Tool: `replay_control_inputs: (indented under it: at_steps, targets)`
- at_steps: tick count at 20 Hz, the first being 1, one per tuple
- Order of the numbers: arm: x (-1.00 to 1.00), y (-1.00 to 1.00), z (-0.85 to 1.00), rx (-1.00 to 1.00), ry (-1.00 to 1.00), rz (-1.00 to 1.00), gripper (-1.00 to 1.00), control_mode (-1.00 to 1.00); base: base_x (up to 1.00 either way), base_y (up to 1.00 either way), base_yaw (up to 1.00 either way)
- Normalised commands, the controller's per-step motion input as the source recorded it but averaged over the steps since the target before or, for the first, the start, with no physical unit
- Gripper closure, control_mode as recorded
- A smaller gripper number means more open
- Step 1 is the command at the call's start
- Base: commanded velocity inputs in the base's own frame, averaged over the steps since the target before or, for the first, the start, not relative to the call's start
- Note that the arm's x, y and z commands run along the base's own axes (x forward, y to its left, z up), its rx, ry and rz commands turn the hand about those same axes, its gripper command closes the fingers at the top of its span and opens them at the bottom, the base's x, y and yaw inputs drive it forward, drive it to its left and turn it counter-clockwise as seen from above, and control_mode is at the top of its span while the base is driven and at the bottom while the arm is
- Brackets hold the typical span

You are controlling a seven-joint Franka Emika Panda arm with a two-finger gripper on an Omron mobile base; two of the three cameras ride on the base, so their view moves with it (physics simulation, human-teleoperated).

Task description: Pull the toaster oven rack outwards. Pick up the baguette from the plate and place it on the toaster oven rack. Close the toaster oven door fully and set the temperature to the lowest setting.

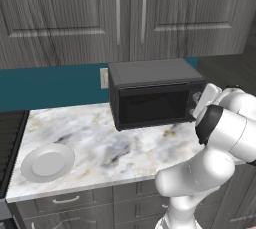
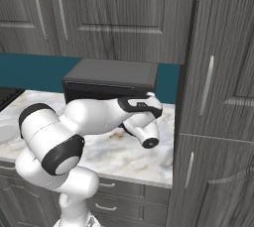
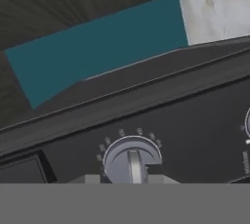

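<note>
From my left base cam: toaster oven (image 1: 152, 93) sits at back of counter (image 1: 115, 148) against the wall, under the upper cabinets (image 1: 120, 13), w/ its door (image 1: 152, 105) up against the front. Plate (image 1: 48, 162) lies well apart, near counter's front-left edge. Hand cam: I see a knob (image 3: 131, 159) on oven's front panel, just ahead of the hand.

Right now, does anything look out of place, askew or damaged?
Nothing stands out. The toaster oven sits square on the counter with its door shut, the plate lies flat and bare, and nothing looks spilled or broken.
</note>
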Motion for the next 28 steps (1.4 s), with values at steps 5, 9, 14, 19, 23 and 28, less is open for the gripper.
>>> replay_control_inputs:
  at_steps: [5, 9, 14, 19, 23, 28]
  targets:
    - [0.00, 0.00, -0.10, -0.21, 0.02, 0.05, 1.00, -1.00, 0.00, 0.00, 0.00]
    - [0.00, 0.00, -0.14, -0.23, 0.00, 0.05, 1.00, -1.00, 0.00, 0.00, 0.00]
    - [0.00, 0.00, -0.15, -0.24, 0.00, 0.07, 1.00, -1.00, 0.00, 0.00, 0.00]
    - [0.00, 0.00, -0.18, -0.23, 0.01, 0.08, 1.00, -1.00, 0.00, 0.00, 0.00]
    - [0.00, 0.00, -0.17, -0.21, 0.04, 0.08, 1.00, -1.00, 0.00, 0.00, 0.00]
    - [0.00, 0.00, -0.23, -0.22, 0.07, 0.08, 1.00, -1.00, 0.00, 0.00, 0.00]
